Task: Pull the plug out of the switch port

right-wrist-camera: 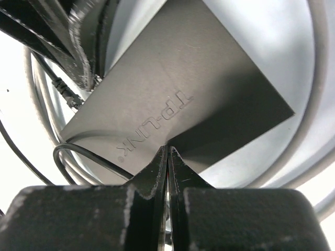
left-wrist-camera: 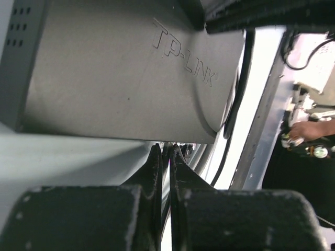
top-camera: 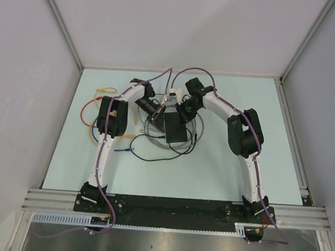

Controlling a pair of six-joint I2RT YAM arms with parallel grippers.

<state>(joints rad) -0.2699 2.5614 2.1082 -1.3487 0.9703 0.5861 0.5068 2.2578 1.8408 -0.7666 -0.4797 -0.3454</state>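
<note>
- Closest to the lens, the left gripper [left-wrist-camera: 166, 150] fills the bottom of its wrist view. Its two black fingers are drawn together with only a sliver of a gap, and whether anything thin is pinched there cannot be told.
- The right gripper [right-wrist-camera: 167, 149] looks much the same from its own wrist camera, fingers pressed tip to tip and the tips over the top face of the switch [right-wrist-camera: 178, 94].
- The switch, a flat dark box embossed TP-LINK, lies near the middle of the pale blue-green table [top-camera: 222, 163], just on the base side of the two grippers. Its sockets and any plug cannot be made out from these angles.
- Plain white walls [top-camera: 173, 29] close in the table on three sides. An aluminium rail [top-camera: 174, 207] runs along the near edge, where both arms are bolted.
- Both arms rise from their bases, bow outward and bend back inward, so that their wrists come close together over the far edge of the switch.
- A grey cable [top-camera: 155, 140] loops around the switch, and a thin black lead [top-camera: 148, 157] curls toward the near side.
- An orange cable [top-camera: 104, 91] and a blue cable [top-camera: 120, 150] lie loose on the left, around the left arm.
</note>
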